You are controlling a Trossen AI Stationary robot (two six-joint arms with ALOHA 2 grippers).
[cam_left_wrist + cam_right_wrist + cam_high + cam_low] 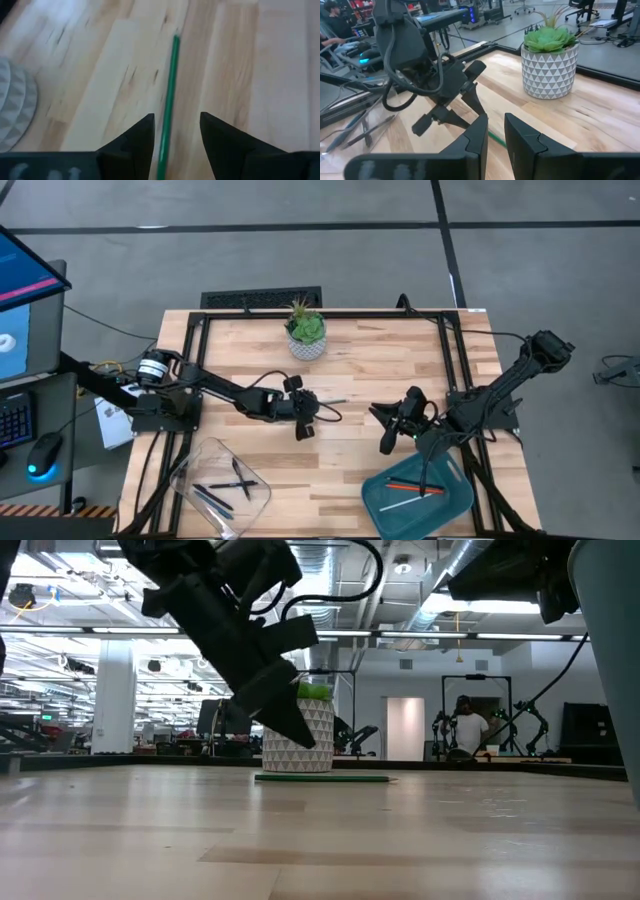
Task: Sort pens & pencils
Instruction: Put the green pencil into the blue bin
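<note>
Nearly done | dark pens (225,488) in clear tray (190,465), two in teal tray (460,500) | green pencil (169,100) left on bench (400,360), between my left pincer's (176,131) part-open fingers, ungripped | right pincer (495,131) narrow, empty.

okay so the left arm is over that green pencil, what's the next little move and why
Probably lower the left pincer and close on the green pencil. Its fingers stand open either side of the pencil, which lies flat on the wooden table, so it looks lined up.
</note>
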